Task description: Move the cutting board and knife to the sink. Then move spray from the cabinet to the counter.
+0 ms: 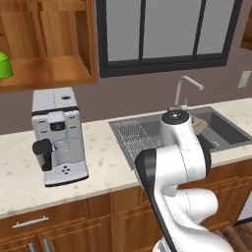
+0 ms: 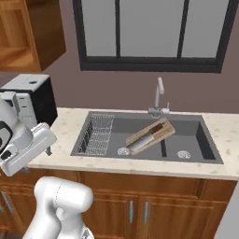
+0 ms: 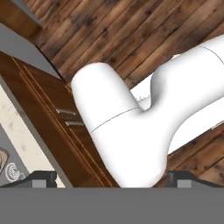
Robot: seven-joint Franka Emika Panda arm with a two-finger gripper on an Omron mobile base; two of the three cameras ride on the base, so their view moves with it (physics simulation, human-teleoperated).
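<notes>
The claw [image 3: 109, 177] hangs released and empty, its two tips spread wide at the hand view's bottom, aimed at the floor and lower doors. Farther off, the board [image 2: 151, 134] and knife [image 2: 141, 143] already lie slantwise in the sink [image 2: 196, 119]. The spray [image 1: 4, 64] stands upright in the cabinet [image 1: 54, 69], at the left base view's upper left edge, well above and apart from the claw.

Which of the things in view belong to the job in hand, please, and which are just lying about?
Job:
cutting board and knife, already in the sink
spray on the cabinet shelf
counter
gripper, open

Lying about:
coffee machine
faucet
wire rack
</notes>
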